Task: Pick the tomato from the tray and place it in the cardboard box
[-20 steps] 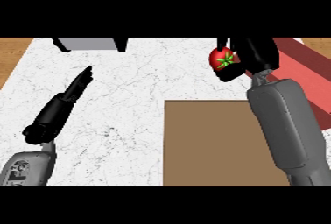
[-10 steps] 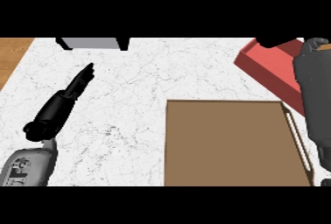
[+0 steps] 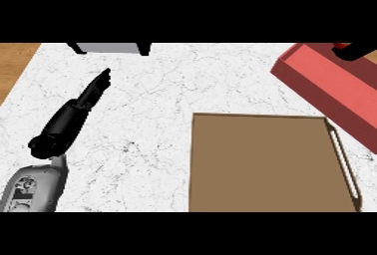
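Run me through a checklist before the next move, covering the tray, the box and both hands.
1. Tray free of the tomato: ok, nothing lies on it.
2. Tomato held: cannot tell; the right hand shows only as a black bit at the upper right edge.
3. Right hand lined up with the red box: ok, it shows at the box's far end.
4. Box open: ok.
5. Left hand out of the way: ok, open over the counter at the left, apart from tray and box.
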Motion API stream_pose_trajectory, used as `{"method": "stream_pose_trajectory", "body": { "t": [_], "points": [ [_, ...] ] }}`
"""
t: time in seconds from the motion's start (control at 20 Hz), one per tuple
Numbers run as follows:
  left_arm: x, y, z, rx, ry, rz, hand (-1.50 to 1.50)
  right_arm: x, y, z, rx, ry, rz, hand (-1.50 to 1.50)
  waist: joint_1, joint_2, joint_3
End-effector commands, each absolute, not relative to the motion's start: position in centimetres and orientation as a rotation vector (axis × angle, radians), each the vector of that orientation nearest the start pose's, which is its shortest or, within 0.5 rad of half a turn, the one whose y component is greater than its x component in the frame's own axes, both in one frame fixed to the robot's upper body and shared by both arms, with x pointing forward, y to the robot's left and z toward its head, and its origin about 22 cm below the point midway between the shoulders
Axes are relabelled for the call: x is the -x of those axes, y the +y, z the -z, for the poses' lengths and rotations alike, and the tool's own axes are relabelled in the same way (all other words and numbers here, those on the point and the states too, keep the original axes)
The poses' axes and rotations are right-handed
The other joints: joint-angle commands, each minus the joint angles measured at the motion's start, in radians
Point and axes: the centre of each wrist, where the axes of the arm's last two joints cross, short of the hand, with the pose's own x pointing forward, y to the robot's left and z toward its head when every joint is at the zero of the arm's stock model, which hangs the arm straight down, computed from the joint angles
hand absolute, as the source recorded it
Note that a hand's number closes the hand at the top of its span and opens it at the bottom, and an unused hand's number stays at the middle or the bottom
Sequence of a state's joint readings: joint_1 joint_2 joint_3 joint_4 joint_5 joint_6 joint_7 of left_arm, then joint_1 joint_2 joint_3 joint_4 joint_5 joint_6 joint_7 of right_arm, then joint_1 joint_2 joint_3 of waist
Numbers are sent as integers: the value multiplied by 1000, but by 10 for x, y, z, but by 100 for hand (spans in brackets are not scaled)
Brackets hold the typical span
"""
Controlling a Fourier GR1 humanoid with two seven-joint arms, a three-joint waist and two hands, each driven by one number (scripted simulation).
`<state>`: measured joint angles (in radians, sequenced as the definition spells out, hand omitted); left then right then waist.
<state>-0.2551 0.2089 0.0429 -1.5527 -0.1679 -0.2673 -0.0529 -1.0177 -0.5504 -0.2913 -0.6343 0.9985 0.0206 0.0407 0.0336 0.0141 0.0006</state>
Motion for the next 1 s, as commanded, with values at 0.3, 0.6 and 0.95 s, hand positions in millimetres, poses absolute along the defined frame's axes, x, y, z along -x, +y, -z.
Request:
{"method": "stream_pose_trajectory", "body": {
  "t": [0.3,0.6,0.95],
  "points": [
    [-294,253,-69,-65,-1774,560,0,-412,-435,-182,992,-1002,-935,150,19,7,2],
    [-303,258,-74,-46,-1775,567,0,-406,-447,-170,816,-979,-999,-150,23,10,3],
    [-305,258,-70,-70,-1777,552,0,-410,-445,-182,698,-1445,-771,-150,1,4,4]
  ]
}}
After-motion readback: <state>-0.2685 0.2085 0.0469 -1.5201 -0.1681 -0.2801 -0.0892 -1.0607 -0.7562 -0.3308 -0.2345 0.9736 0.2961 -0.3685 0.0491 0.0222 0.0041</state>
